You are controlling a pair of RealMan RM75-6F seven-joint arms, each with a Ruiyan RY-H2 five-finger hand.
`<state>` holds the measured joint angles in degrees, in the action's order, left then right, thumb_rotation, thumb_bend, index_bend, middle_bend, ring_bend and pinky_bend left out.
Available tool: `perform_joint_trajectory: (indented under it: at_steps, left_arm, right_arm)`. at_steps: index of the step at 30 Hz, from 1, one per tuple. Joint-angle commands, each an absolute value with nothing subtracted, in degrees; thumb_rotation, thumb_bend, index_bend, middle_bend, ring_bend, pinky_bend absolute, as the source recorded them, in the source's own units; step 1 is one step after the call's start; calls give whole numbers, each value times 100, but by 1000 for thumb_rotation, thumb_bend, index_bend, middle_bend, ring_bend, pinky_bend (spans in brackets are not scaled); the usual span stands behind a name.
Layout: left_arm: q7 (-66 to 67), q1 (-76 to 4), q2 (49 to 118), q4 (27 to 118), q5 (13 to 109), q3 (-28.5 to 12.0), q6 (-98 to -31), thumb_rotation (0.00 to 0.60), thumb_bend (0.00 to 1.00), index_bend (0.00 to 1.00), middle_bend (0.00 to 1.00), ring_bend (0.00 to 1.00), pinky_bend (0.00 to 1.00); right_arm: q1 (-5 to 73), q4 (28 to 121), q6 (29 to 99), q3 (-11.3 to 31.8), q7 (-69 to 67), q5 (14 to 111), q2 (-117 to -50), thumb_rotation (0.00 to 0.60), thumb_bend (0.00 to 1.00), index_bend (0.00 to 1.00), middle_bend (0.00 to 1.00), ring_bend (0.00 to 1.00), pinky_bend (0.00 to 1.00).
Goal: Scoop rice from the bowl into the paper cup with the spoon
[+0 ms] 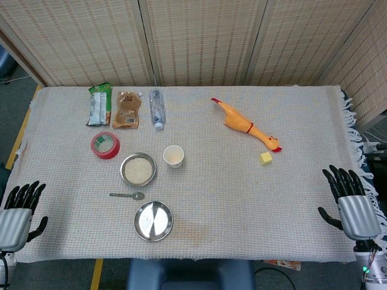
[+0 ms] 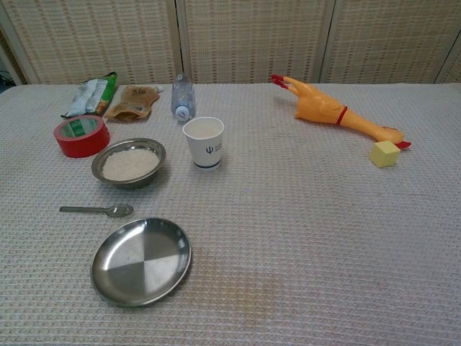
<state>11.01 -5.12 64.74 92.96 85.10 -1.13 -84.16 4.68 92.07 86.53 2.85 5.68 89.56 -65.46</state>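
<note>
Lying flat, metal spoon beside round steel bowl of rice.

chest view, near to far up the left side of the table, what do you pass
Empty metal plate → spoon → bowl of rice → red tape roll → brown pouch

From the head view we look steeply down on the whole table; the chest view sits lower and closer, facing the screen. We see the rice bowl in both.
</note>
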Motion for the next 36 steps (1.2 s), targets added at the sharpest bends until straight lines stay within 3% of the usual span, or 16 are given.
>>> perform_joint_trajectory:
  at_steps: [1, 5, 7, 9, 11, 12, 13, 15, 18, 20, 24, 36]
  left_arm:
    - [1101, -533, 6479, 9307, 8501, -100, -8355, 600, 387, 0, 0, 0, 39]
    - [1093, -617, 6510, 9344, 8584, -58, -8211, 600, 389, 0, 0, 0, 50]
    - [1079, -682, 6593, 9323, 8713, -48, -8184, 600, 390, 0, 4, 3, 96]
    - [1104, -777, 6684, 9261, 8844, -32, -8103, 600, 390, 0, 65, 60, 219]
    - [1225, -882, 6805, 9175, 8924, -41, -8007, 600, 393, 2, 211, 208, 398]
    - [1259, -933, 6866, 9133, 8954, -48, -7959, 600, 394, 19, 341, 336, 535]
    - [1280, -977, 6931, 9097, 8968, -56, -7911, 600, 394, 40, 423, 412, 608]
    - [1300, -1095, 7097, 8986, 8983, -81, -7774, 600, 393, 156, 664, 623, 780]
    - [1310, -1244, 7387, 8730, 8935, -133, -7591, 600, 390, 330, 901, 826, 922]
    - [1332, -1332, 7573, 8560, 8892, -164, -7476, 600, 390, 386, 972, 899, 973]
    - [1314, -1526, 7941, 8228, 8768, -188, -7157, 600, 391, 420, 1000, 981, 1000]
    - [1227, -1892, 8718, 7539, 8770, -283, -6982, 600, 384, 447, 1000, 1000, 1000]
  right_arm:
    - [498, 9206, 8578, 277, 580, 8929, -6558, 600, 142, 0, 0, 0, 0]
    - [490, 9222, 8600, 284, 567, 8927, -6546, 600, 142, 0, 0, 0, 0]
    - [479, 9233, 8630, 284, 552, 8941, -6541, 600, 142, 0, 0, 0, 0]
    - [471, 9228, 8634, 272, 576, 8947, -6543, 600, 142, 0, 0, 0, 0]
    - [479, 9236, 8619, 273, 582, 8946, -6550, 600, 141, 0, 0, 0, 0]
    - [483, 9237, 8613, 273, 585, 8945, -6556, 600, 141, 0, 0, 0, 0]
    - [485, 9236, 8606, 269, 595, 8948, -6558, 600, 141, 0, 0, 0, 0]
    - [480, 9251, 8595, 259, 615, 8941, -6555, 600, 141, 0, 0, 0, 0]
    - [486, 9255, 8585, 266, 648, 8929, -6567, 600, 142, 0, 0, 0, 0]
    - [497, 9251, 8551, 265, 661, 8910, -6577, 600, 142, 0, 0, 0, 0]
    - [526, 9226, 8472, 279, 678, 8846, -6596, 600, 142, 0, 0, 0, 0]
    - [540, 9240, 8420, 292, 628, 8777, -6557, 600, 142, 0, 0, 0, 0]
